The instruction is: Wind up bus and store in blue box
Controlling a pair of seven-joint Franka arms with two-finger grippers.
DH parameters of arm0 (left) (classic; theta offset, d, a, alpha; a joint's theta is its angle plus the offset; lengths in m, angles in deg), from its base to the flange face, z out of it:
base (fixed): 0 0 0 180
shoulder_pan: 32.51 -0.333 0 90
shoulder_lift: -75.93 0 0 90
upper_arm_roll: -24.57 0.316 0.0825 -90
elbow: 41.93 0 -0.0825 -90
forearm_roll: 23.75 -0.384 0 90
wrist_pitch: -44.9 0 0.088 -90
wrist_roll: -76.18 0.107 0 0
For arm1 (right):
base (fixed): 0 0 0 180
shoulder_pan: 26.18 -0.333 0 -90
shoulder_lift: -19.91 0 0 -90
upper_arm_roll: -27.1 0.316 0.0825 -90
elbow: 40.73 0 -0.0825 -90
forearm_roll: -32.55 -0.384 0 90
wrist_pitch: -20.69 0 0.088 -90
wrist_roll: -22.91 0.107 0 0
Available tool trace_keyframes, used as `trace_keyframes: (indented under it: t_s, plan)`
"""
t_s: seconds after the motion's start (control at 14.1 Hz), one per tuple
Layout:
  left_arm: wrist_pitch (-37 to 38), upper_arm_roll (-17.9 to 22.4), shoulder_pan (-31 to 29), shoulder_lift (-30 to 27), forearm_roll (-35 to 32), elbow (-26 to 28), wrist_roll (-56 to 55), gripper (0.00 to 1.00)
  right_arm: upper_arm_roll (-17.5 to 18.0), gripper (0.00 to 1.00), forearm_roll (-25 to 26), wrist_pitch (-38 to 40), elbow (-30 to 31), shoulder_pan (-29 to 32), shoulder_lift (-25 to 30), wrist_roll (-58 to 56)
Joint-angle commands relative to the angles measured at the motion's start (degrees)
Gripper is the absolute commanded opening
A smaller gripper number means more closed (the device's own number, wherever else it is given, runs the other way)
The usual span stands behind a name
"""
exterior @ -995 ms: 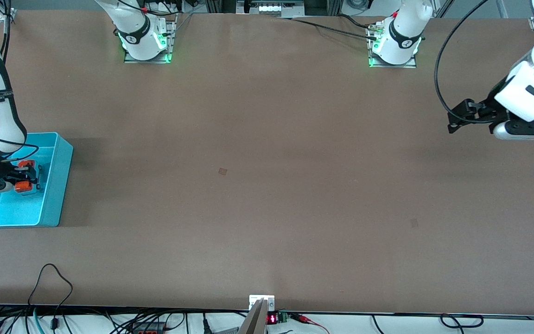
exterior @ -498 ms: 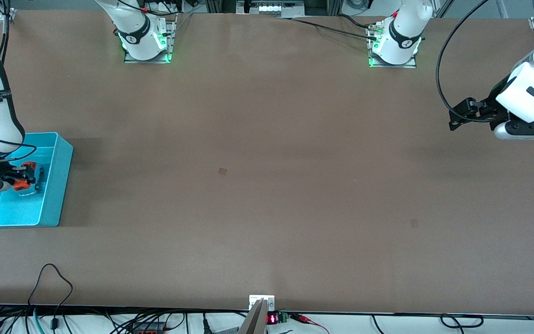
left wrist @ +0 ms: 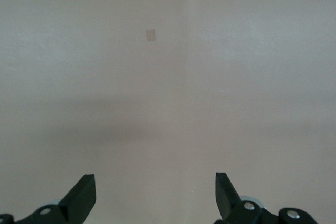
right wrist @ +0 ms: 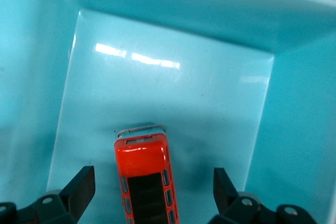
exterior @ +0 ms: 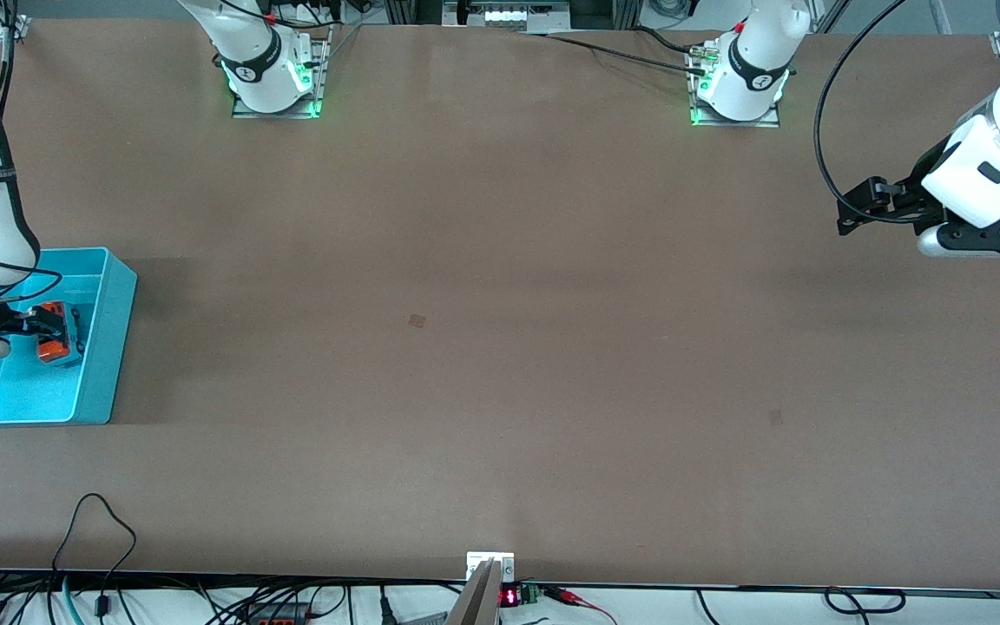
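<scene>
The bus point(right wrist: 144, 182) sits on the floor of the blue box point(exterior: 109, 347), upright on its wheels, roof up w/ the dark roof panel showing in the right wrist view. It's in the part of the box toward the tabletop's centre, near the box's end wall but not touching it as far as the wrist view shows.

Right gripper point(right wrist: 152, 187) is down inside the box, straddling the bus: jaws spread wide, one finger on each side of the toy w/ clear blue floor showing between each finger and the bus body. No contact, nothing held. In the front view the same gripper point(exterior: 53, 334) shows at the bus, w/ the right arm coming in from the edge of the picture at its own end of the tabletop.

The box itself rests on the brown tabletop point(exterior: 500, 347) at the right arm's end, partly cut off by the picture edge.

Left gripper point(left wrist: 155, 195) hangs in the air over bare tabletop at the left arm's end, well apart from the box & bus. Jaws wide, empty; the wrist view shows only plain brown surface between the two fingers, plus a small pale square patch point(left wrist: 151, 35) on the surface. In the front view this gripper point(exterior: 851, 208) points toward the tabletop's middle. Left arm is waiting.
</scene>
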Motion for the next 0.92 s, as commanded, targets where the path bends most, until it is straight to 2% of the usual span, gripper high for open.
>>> trace_keyframes:
  t_s: [0.0, 0.21, 0.5, 0.71, 0.85]
  plan:
    - [1.44, -0.22, -0.16, -0.14, 0.03, -1.23, 0.25, 1.0, 0.6, 1.0, -0.79, 5.23, 0.61, -0.06, 5.81, -1.46]
    - [1.88, -0.22, -0.16, -0.23, 0.03, -1.31, 0.34, 1.0, 1.56, 1.0, -0.7, 13.57, 0.61, -1.28, 13.79, -0.85]
    - [2.23, -0.31, -0.16, -0.23, 0.03, -1.31, 0.34, 1.0, 5.95, 1.0, 0.87, 23.95, 0.17, -1.99, 23.29, 0.64]
    - [3.29, -0.31, -0.16, -0.41, 0.03, -1.49, 0.43, 1.0, 11.04, 1.0, 6.84, 32.02, -1.93, -1.99, 28.58, 10.79]
    - [4.16, -0.22, -0.16, -0.32, 0.12, -2.02, 0.43, 1.0, 12.81, 1.0, 7.73, 40.01, -6.14, -3.56, 29.73, 17.06]
